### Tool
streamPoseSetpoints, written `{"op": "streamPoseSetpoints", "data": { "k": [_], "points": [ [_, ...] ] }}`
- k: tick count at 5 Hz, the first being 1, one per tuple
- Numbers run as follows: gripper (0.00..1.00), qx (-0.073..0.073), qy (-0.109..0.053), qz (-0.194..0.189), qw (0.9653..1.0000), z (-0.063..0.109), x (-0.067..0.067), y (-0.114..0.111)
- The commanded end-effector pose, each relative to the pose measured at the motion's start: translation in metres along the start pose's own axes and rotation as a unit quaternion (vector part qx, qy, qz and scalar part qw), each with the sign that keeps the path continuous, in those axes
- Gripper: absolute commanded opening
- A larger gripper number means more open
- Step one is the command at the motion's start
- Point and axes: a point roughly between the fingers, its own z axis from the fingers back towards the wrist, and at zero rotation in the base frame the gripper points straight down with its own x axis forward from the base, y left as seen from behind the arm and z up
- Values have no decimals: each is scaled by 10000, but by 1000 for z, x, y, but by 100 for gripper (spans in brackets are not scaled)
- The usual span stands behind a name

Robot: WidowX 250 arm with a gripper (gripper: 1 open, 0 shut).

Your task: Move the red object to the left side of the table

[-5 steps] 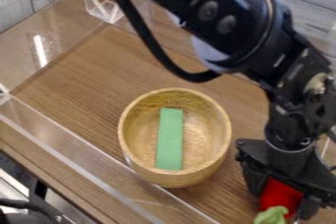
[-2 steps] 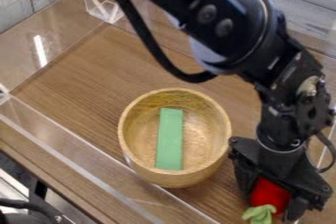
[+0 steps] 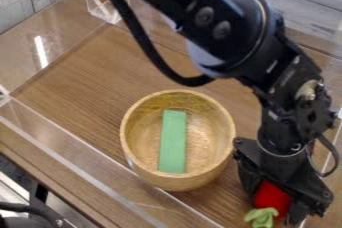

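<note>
- Wooden bowl (image 3: pixel 178 139) sits near the middle of the table (image 3: pixel 94 82), and a flat green block (image 3: pixel 173 140) lies inside it, running near to far.
- Just right of the bowl, the gripper (image 3: pixel 278 194) points down, fingers spread wide apart, straddling the red object (image 3: pixel 274 196).
- That red object sits on the table's near-right corner, green leafy end (image 3: pixel 262 216) toward us; whether the fingers touch it is hard to tell.
- The arm hides the far-right tabletop.
- Brown wood grain, clear acrylic walls (image 3: pixel 40 122) all round.
</note>
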Motion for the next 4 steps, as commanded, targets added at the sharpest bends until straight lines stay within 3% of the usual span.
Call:
{"op": "streamPoseSetpoints", "data": {
  "k": [1, 2, 3, 4],
  "points": [
    [100, 51, -296, 222, 9993, 8, -1, -7],
    [0, 88, -305, 365, 9988, 16, -1, -5],
    [0, 107, -384, 540, 9977, 36, 2, -3],
    [0, 104, -444, 723, 9963, 65, -4, 4]
  ]
}}
